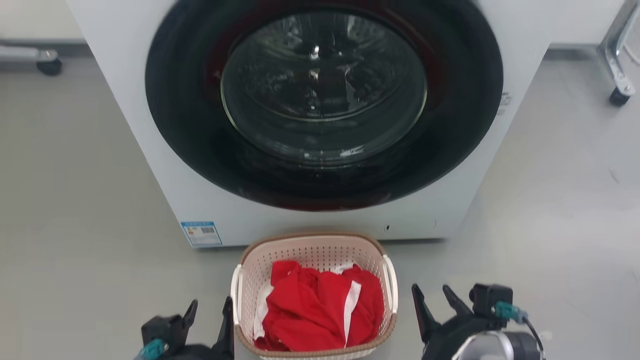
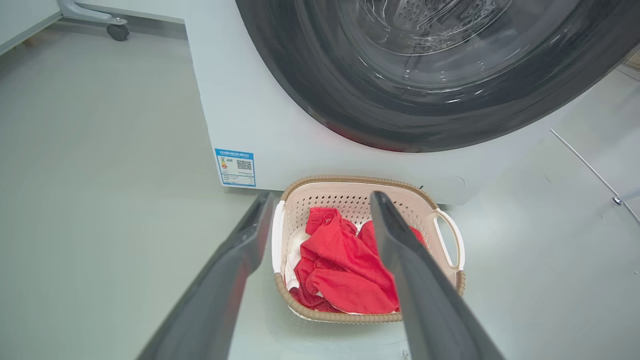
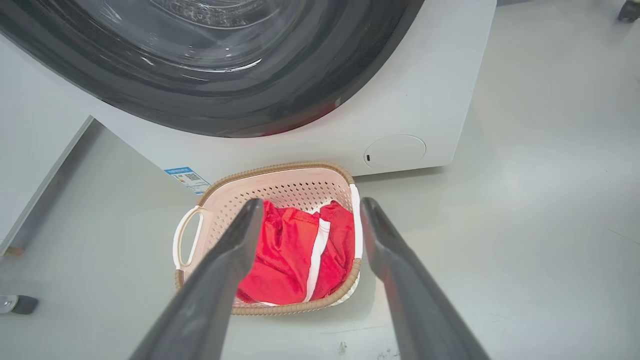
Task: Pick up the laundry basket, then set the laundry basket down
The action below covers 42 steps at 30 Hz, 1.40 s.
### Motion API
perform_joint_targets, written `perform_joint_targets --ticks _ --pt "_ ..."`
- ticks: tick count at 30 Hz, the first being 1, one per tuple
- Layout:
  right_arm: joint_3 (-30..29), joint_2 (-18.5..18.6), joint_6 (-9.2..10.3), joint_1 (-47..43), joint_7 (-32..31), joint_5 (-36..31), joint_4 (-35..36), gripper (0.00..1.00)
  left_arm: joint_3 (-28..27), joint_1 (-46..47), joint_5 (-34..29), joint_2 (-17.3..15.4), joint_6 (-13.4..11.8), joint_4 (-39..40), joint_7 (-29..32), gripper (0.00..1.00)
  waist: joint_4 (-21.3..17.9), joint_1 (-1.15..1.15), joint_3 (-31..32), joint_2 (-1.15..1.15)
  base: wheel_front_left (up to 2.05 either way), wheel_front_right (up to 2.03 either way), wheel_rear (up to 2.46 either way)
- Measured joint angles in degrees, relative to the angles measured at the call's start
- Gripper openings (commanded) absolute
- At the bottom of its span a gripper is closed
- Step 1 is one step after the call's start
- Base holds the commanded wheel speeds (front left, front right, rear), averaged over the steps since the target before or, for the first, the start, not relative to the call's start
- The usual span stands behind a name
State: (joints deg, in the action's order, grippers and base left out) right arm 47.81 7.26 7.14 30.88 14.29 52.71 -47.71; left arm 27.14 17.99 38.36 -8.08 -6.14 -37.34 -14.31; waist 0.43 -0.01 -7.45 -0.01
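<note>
At floor level, before a front-loading washer (image 1: 150, 150).

Left gripper (image 1: 211, 304): two dark fingers spread apart, nothing between them, nothing held. Its inner finger (image 1: 228, 320) stands just beside the left white handle (image 1: 235, 292) of the laundry basket (image 1: 312, 235). It may be touching, but the head view is too tight to tell. From the left wrist view, one finger lines up outside that handle and the other over the basket's inside.

Right gripper (image 1: 430, 291): also spread wide and empty. A strip of bare floor lies between it and the basket's right handle (image 1: 392, 282).

Surface: pale grey floor (image 1: 75, 200), smooth, with a slight sheen. The washer is white-bodied, with a large round dark door (image 1: 325, 85) whose glass shows the drum. A blue-and-white label (image 1: 201, 233) sits low at one front corner, and a round service flap (image 3: 395, 150) low at the other. Black casters on metal legs stand near the far wall, one at the left (image 1: 50, 65) and one at the right (image 1: 619, 96).

Basket: upright on the floor, just in front of the washer's foot, between the two grippers and nearer the left one. It has pale pink perforated walls and a brown woven-look rim. Inside lies a crumpled red garment (image 1: 315, 310) with white stripes.
</note>
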Motion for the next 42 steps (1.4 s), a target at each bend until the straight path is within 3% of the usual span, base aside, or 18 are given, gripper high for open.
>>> perform_joint_targets --ticks 7,18,28,42 --pt "-3.70 1.21 0.02 -9.79 0.00 -4.52 6.52 1.00 -3.16 -9.85 -3.11 -0.97 -0.52 7.61 0.00 1.00 -0.08 0.00 5.96 0.00 0.00 0.00 0.00" --pt "-15.94 1.38 0.16 -21.50 0.00 -14.38 16.06 1.00 -7.78 -22.07 -8.21 -0.91 -0.99 20.15 0.00 1.00 -0.95 0.00 12.22 0.00 0.00 0.00 0.00" --pt "-24.05 0.14 0.16 -27.74 0.00 -23.35 26.02 1.00 -11.37 -24.77 -13.72 0.78 -0.99 26.57 0.00 1.00 -1.73 0.01 12.88 0.01 0.00 0.00 0.00" --pt "-29.21 -1.82 0.16 -32.31 0.01 -31.43 34.84 1.00 -13.76 -26.62 -17.47 1.83 -0.99 30.27 0.00 1.00 -1.74 0.01 11.98 0.01 0.00 0.00 0.00"
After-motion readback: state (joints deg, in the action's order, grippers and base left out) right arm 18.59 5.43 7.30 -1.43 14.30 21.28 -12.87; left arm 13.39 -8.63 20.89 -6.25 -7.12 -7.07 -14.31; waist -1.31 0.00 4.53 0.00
